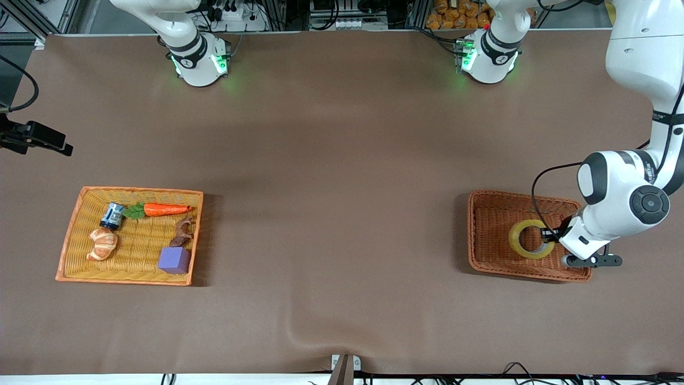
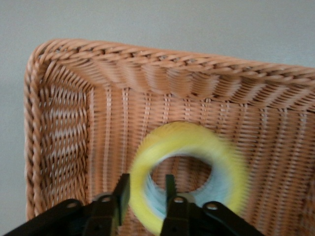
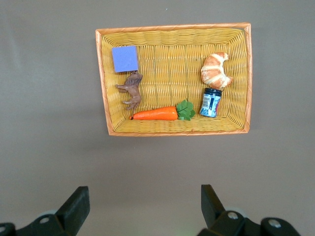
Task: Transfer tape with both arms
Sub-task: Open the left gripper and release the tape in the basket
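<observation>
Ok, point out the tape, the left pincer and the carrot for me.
tape (image 1: 518,241): front view, on the yellow ring's band.
left pincer (image 2: 146,196): left wrist view, midway between its fingertips, straddling the ring's wall.
carrot (image 1: 163,209): front view, mid orange body.

The tape (image 1: 531,239) was translucent yellow with a pale bluish inner face, lying in a reddish-brown woven basket (image 1: 483,235). The other basket (image 1: 72,240) was golden-yellow wicker with an orange rim. It held an orange carrot (image 1: 165,209) with green leaves, a purple block (image 1: 174,260), a tan croissant (image 1: 102,244), a blue-labelled can (image 1: 112,215) and a brown figurine (image 1: 183,232). The tabletop (image 1: 342,176) was plain brown.
</observation>
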Tool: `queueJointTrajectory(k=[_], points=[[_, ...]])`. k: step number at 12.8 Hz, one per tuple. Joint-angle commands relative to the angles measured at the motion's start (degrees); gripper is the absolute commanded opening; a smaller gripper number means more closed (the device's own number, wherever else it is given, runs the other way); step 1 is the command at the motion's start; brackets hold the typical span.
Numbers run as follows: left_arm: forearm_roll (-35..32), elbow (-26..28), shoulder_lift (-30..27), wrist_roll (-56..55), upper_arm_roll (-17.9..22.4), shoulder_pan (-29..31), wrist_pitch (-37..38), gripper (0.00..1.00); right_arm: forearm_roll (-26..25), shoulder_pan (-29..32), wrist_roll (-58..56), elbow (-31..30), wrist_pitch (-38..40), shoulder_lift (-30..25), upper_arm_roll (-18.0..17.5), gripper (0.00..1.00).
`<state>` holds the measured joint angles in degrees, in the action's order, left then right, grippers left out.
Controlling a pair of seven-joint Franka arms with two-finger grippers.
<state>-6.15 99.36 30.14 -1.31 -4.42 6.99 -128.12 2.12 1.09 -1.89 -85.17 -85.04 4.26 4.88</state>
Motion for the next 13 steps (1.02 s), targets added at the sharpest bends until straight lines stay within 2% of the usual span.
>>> queueJointTrajectory(k=[1,4,6,10,11,13], points=[[-0.7,1.3,-7.4,-2.5,-2.3,0.2,4.3,1.00,0.5,-0.6,0.6,-1.6,-0.7,-1.6,0.5,1.00],[-1.2,0.0,-13.9,-1.0,-2.5,0.1,7.0,1.00,0.5,-0.7,0.6,-1.6,-0.7,-1.7,0.5,1.00],[-1.2,-3.3,-17.4,2.8,-2.7,0.1,11.4,1.00,0.5,-0.7,0.6,-1.6,-0.6,-1.7,0.5,1.00],[-0.6,-14.2,-19.9,2.8,-4.5,0.0,28.8,1.00,0.6,-0.7,0.6,-1.6,-0.6,-1.7,0.4,1.00],[-0.6,-14.7,-21.3,1.5,-4.9,0.2,31.5,1.00,0.7,-0.7,0.6,-1.6,-0.6,-1.7,0.4,1.00],[-0.4,-14.0,-24.6,-0.1,-4.8,-0.9,32.2,1.00,0.7,-0.8,0.6,-1.6,-0.6,-1.6,0.4,1.00]])
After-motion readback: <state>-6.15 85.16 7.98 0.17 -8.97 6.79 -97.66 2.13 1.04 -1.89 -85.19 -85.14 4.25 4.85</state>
